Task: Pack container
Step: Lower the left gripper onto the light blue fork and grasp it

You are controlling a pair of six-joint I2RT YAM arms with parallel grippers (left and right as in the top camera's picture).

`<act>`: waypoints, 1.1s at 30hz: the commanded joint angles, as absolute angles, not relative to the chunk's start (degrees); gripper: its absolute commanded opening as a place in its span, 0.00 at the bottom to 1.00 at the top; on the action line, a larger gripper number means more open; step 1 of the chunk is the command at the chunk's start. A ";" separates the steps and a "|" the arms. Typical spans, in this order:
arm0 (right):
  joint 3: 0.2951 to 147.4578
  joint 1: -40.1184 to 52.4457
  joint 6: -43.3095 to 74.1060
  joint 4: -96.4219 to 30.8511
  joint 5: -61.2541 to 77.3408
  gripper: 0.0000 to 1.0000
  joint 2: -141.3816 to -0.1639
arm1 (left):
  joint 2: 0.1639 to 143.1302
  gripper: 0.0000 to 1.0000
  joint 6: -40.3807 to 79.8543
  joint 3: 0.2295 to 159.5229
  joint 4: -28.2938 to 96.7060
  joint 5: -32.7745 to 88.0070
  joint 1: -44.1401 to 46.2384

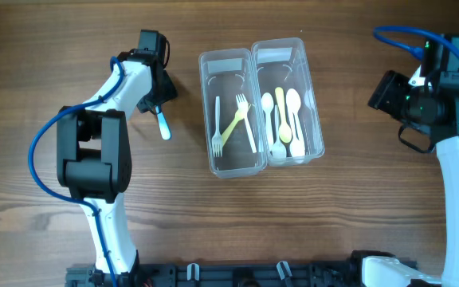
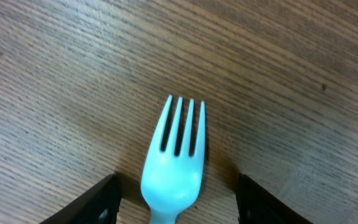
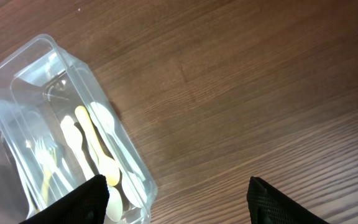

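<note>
A light blue plastic fork (image 2: pixel 176 155) lies flat on the wooden table, tines pointing away from my left wrist camera. It also shows in the overhead view (image 1: pixel 163 126), left of the containers. My left gripper (image 2: pixel 179 190) is open, its two fingers on either side of the fork's neck without touching it; in the overhead view the left gripper (image 1: pixel 154 102) is over the fork's neck. Two clear containers stand side by side: the left one (image 1: pixel 206 119) holds forks, the right one (image 1: pixel 319 127) holds spoons. My right gripper (image 3: pixel 176 190) is open and empty, right of the spoon container (image 3: pixel 129 155).
The right arm (image 1: pixel 433 88) stands at the table's right edge with a blue cable. The left arm's base (image 1: pixel 158 273) sits left of the containers. Bare wood lies between the spoon container and the right gripper.
</note>
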State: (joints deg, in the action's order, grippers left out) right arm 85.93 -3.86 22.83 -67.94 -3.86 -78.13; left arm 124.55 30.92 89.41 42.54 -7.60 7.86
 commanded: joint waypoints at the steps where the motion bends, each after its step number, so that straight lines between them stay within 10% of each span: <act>1: 85.76 -4.14 22.61 -67.75 -3.01 0.71 -78.43 | 125.93 0.57 25.50 89.19 42.37 -8.54 7.57; 8: 85.76 -4.14 22.65 -67.79 -2.98 0.70 -78.43 | 125.93 0.29 21.17 89.19 42.04 -8.64 7.49; 21: 85.76 -4.14 22.48 -67.79 -3.01 0.70 -78.43 | 125.56 0.08 21.19 89.41 43.03 -8.01 7.49; 33: 85.76 -4.14 22.48 -67.75 -3.01 0.70 -78.43 | 112.86 0.08 19.70 95.07 55.42 -6.92 9.72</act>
